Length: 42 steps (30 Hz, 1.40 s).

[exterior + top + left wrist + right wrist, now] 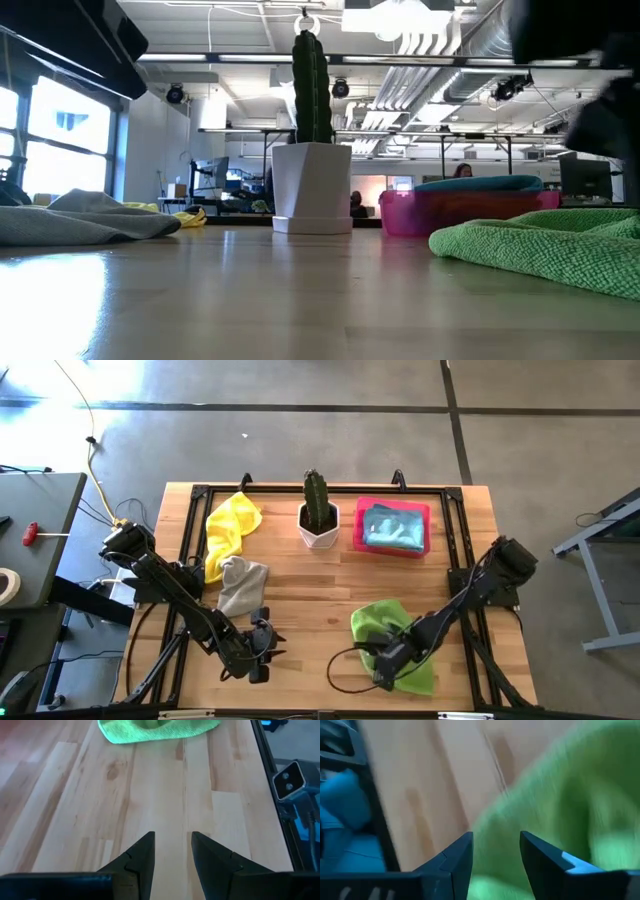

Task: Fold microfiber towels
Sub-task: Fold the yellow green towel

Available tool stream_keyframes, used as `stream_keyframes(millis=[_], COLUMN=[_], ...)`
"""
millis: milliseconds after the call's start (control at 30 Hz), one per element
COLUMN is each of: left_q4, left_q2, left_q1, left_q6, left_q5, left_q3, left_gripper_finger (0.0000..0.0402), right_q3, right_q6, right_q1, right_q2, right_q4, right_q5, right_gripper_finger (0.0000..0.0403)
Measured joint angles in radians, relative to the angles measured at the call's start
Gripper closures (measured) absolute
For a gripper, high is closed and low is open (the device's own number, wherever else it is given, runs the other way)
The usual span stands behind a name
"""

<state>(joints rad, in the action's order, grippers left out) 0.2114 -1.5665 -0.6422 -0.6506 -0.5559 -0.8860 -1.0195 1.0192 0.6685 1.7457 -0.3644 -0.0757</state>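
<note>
A lime green towel (392, 642) lies crumpled on the table's near right part (540, 250). My right gripper (496, 837) hangs open over the green towel's near left part (570, 795), and no finger shows touching it. My left gripper (172, 837) stands open over bare wood near the table's front edge (262, 655), left of the green towel (155, 730). A yellow towel (230, 528) and a grey towel (242, 586) lie bunched at the left. A light blue towel (392, 526) lies in the pink tray (358, 530).
A cactus in a white pot (318, 520) stands at the far middle, with the pink tray right beside it. A black frame (185, 560) runs along the table's edges. Bare wood (310, 610) lies between the two grippers.
</note>
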Motion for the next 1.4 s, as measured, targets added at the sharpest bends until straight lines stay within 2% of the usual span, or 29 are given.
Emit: stream_keyframes(millis=[133,233,367,533,633,833,967,1100,1167,1233,1400], left_q4=[-0.01,-0.024,-0.031,-0.029,-0.029,-0.032,-0.029,-0.029,-0.029,-0.028,-0.026], left_q2=[0.0,0.0,0.0,0.0,0.0,0.0,0.0,0.0,0.0,0.0,0.0], left_q1=[0.0,0.0,0.0,0.0,0.0,0.0,0.0,0.0,0.0,0.0,0.0], left_q6=[0.0,0.0,0.0,0.0,0.001,0.019,0.019,0.034,0.034,0.034,0.035], left_q5=[-0.053,-0.093,-0.098,-0.083,-0.078,-0.077,-0.076,-0.076,-0.076,-0.075,-0.06], left_q3=[0.0,0.0,0.0,0.001,0.001,0.001,0.001,0.001,0.0,0.0,0.0], left_gripper_finger=[0.0282,0.0282,0.0282,0.0282,0.0282,0.0282,0.0282,0.0282,0.0282,0.0282,0.0282], right_q3=[0.0,0.0,0.0,-0.003,-0.006,0.002,0.001,0.001,0.001,0.0,0.0], right_q6=[0.138,0.15,-0.007,-0.22,-0.328,-0.596,-0.758,-0.784,-0.738,-0.649,-0.289], right_q1=[0.034,0.038,0.023,-0.022,-0.059,-0.139,-0.207,-0.254,-0.252,-0.235,-0.152], right_q2=[0.005,0.011,0.036,0.104,0.141,0.177,0.174,0.147,0.116,0.088,0.046], right_q4=[-0.085,-0.125,-0.121,-0.053,0.036,0.278,0.435,0.51,0.492,0.441,0.284], right_q5=[-0.003,-0.077,-0.186,-0.213,-0.254,-0.439,-0.495,-0.48,-0.424,-0.317,-0.08], right_gripper_finger=[0.0247,0.0247,0.0247,0.0247,0.0247,0.0247,0.0247,0.0247,0.0247,0.0247,0.0247])
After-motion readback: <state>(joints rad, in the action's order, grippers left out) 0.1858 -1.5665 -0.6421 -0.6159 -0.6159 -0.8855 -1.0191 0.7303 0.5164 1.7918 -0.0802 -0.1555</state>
